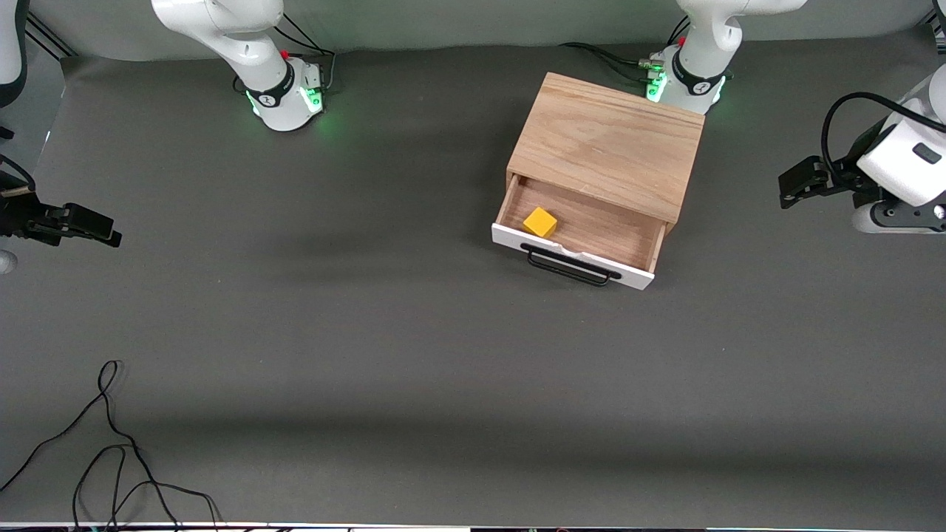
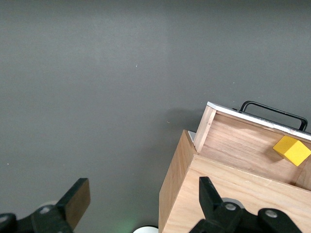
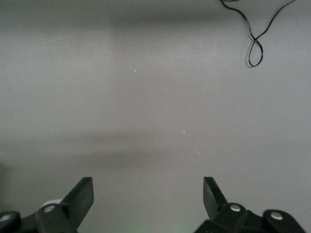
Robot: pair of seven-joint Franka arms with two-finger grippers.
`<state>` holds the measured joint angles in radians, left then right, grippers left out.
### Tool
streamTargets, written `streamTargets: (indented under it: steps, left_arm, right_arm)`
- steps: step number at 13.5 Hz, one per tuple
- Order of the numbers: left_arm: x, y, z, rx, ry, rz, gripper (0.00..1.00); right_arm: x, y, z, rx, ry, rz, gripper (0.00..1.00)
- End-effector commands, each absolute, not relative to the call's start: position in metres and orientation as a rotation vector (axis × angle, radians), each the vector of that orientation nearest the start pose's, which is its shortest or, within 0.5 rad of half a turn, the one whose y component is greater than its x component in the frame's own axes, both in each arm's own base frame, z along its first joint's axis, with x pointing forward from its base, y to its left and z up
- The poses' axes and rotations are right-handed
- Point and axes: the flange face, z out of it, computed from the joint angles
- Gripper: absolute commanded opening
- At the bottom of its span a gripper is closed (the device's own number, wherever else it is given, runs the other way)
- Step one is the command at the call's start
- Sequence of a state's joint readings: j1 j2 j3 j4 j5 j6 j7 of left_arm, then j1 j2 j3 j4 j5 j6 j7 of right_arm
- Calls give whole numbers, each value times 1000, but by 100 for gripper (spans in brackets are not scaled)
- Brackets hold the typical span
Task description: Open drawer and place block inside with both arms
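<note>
You are looking down on a table point(image 1: 310, 347) covered edge to edge in dark grey matte cloth. A loose black cable point(image 1: 111, 451) curls on that cloth at the table's edge nearest the front camera, toward the right arm's end. Soft broad shadows band the cloth above the cable. A pale grey backdrop point(image 1: 458, 22) runs along the table's farthest edge.

White arms point(image 1: 244, 44), dark joint bands, green-lit bases point(image 1: 295, 100), black hands point(image 1: 802, 181).
</note>
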<state>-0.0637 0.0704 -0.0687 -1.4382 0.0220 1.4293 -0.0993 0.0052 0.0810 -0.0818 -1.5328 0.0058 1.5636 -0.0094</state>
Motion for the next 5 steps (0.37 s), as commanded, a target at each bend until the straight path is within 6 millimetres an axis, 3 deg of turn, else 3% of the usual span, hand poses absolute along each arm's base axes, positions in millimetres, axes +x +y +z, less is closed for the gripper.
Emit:
streamTargets:
  steps: [1,5]
  left_arm:
    - [549,-70,639,-3121,63,103,100]
    - [549,-69,639,-3121,60,103,100]
  right_arm:
    - [572,-44,598,-3149,72,90,100]
    - [571,-44,597,-3150,75,102,100]
